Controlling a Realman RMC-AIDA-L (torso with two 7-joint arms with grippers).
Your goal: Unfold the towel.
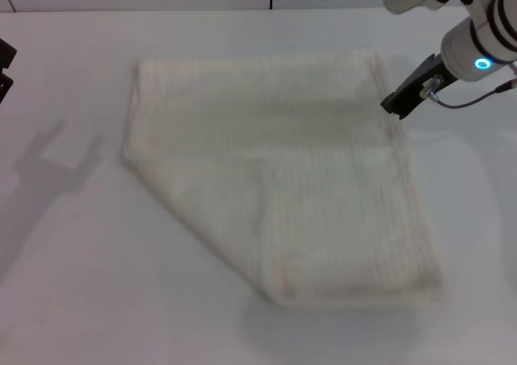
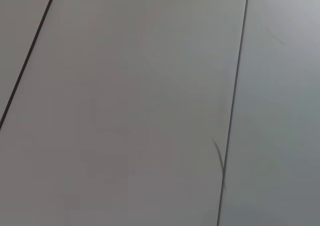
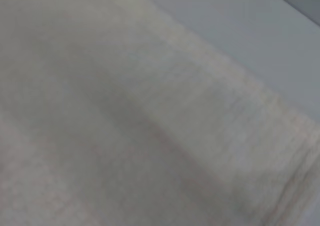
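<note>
One cream-white towel [image 1: 283, 179] lies flat on the white desk [image 1: 73, 300], in the middle of the head view. It has a fine ribbed weave, and its outline is uneven: the far edge runs roughly straight across, the robot's-left side slants in toward the near edge, and a folded-over corner covers the near left part, so the cloth looks folded over on itself. The near edge ends in a rounded, doubled hem.

The right gripper [image 1: 410, 90] hangs at the towel's far right corner, a dark narrow tip reaching down from a white wrist with a lit blue ring. It sits just at the towel's right edge; whether it touches or pinches the cloth cannot be told, and the jaws' spread cannot be told either. The right wrist view is filled by the towel's weave [image 3: 125, 116] seen close, with a hemmed edge running diagonally and a strip of bare desk [image 3: 235, 21] beyond it.

The left gripper [image 1: 5, 66] shows only as a dark sliver at the left border of the head view, well apart from the towel, its jaws hidden. The left wrist view shows only plain grey panels with thin dark seams.
</note>
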